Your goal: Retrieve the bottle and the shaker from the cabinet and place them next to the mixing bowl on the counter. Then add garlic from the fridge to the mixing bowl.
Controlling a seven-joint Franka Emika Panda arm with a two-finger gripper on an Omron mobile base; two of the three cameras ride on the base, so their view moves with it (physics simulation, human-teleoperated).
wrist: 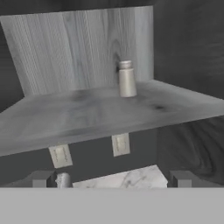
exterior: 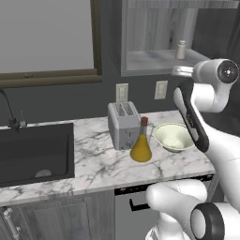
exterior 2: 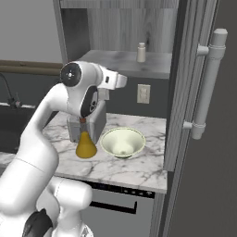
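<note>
Reaching for the small pale cylindrical shaker with its silvery cap (wrist: 127,79) comes next: it stands upright near the back of the grey wood-grain cabinet's pale shelf (wrist: 78,118). The jaws (wrist: 113,178) are spread wide, gripping nothing. From below the shelf edge, rise, level off, and straddle the shaker squarely before closing.

The amber conical glass bottle (exterior: 141,146) already stands beside the cream-green mixing bowl (exterior: 174,137) on the marble bench (exterior: 93,164).

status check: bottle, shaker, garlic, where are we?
Done: the bottle stands on the counter between the toaster and the bowl. In hand: nothing; the tool is open, facing the shaker, which sits on the cabinet shelf. Left: grasp the shaker, set it by the bowl, then fetch garlic from the fridge, whose door looks shut.
</note>
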